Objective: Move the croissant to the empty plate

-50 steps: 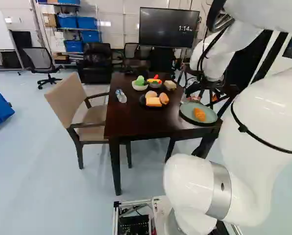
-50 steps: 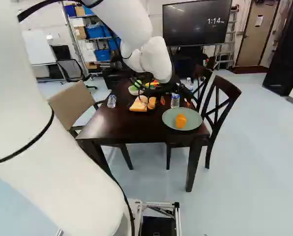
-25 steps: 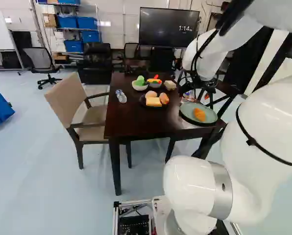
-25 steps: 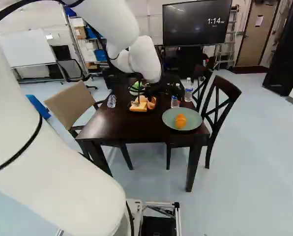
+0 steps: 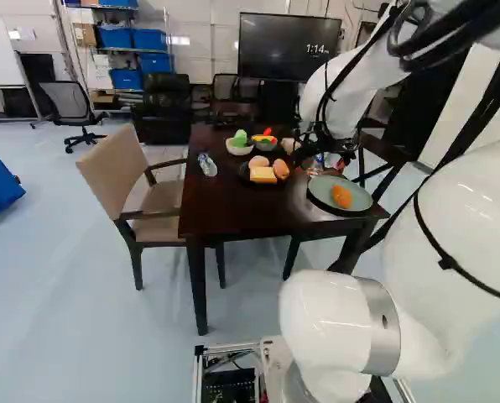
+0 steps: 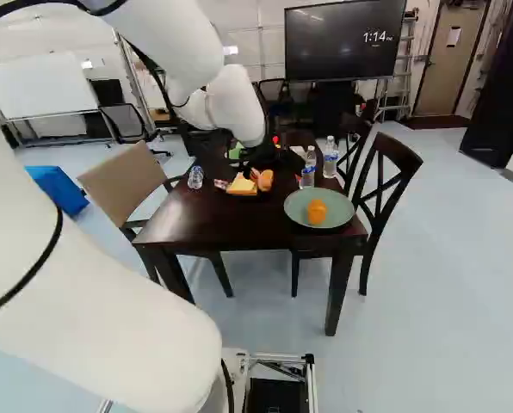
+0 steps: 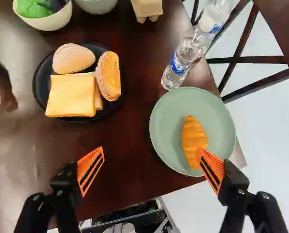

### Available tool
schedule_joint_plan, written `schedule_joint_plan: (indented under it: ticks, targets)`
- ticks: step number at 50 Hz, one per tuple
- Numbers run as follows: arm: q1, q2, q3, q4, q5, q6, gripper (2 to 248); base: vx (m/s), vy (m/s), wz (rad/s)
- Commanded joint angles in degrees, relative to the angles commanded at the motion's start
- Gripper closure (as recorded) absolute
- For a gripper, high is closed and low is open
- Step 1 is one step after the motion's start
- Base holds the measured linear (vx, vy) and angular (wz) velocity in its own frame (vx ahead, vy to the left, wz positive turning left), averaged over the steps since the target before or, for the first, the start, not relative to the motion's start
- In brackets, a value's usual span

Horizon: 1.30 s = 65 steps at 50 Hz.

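The gripper (image 6: 262,157) hangs over the table's far half in the right base view. In the wrist view the gripper (image 7: 150,158) stands wide open with nothing held. The orange-brown croissant (image 7: 193,141) lies on the round green plate (image 7: 174,114), close by one finger's pad in that view; pad and croissant do not touch. The green plate is at the table's right near corner in the left base view. A black plate (image 7: 40,77) carries yellow-topped bread slices and two rounded bread pieces, ahead of the other finger. Both plates hold food.
Water bottles (image 7: 181,63) stand beside the green plate. Beyond the black plate are a white bowl (image 7: 50,22), a grey bowl (image 7: 96,5) and a tan block (image 7: 148,8). Chairs (image 6: 386,185) flank the dark table (image 6: 213,224); another bottle (image 5: 207,164) lies at its left.
The arm has swung leftward in both base views, carrying the open gripper with it. The croissant, the plates and the base have stayed where they were.
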Motion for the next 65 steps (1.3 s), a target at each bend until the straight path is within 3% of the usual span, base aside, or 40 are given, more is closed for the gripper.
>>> schedule_joint_plan:
  ticks: [65]
  targets:
    - [15.13, 1.65, 1.47, 0.00, 0.00, 0.00, 3, 0.000, 0.000, 0.000]
